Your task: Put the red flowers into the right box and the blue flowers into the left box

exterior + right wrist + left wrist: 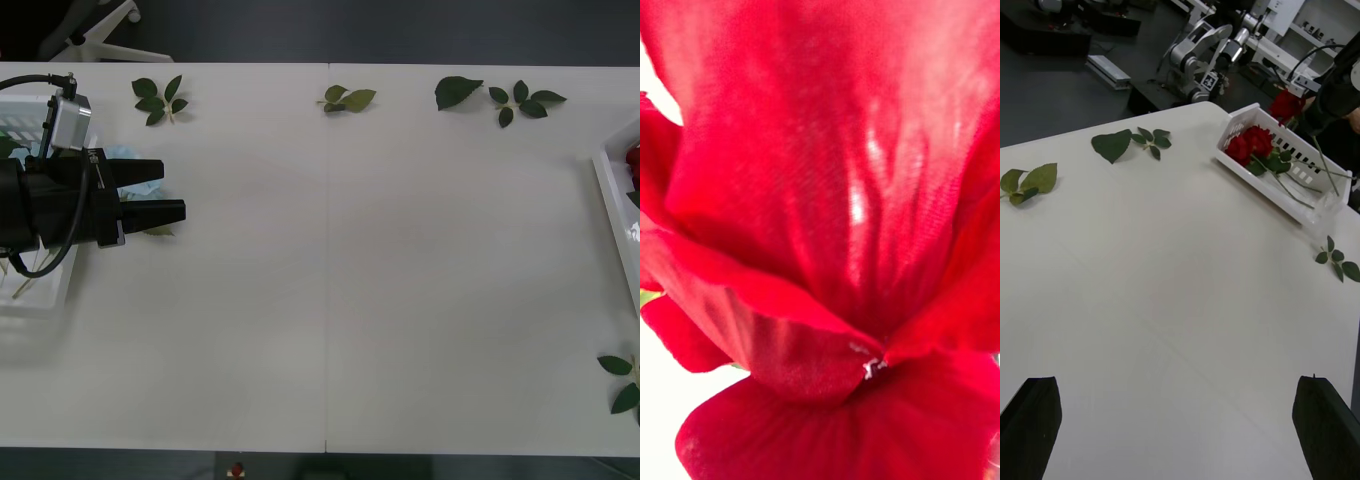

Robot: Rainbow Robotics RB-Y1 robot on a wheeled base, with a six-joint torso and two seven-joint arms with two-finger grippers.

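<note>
Red flowers [820,225] press against the right wrist camera, that gripper closed; left gripper [172,192], fingers apart, sits over the desk's left edge.

The bench [330,300] has a smooth, matt white top. The red flowers [827,225] are woven cloth, the weave plain on the petals with a faint sheen. The right box [1300,169] is glossy white plastic with slotted walls. The left gripper [155,192] is matt black, hard plastic by the look. The loose leaf sprigs [160,99] look like dull green fabric.
</note>
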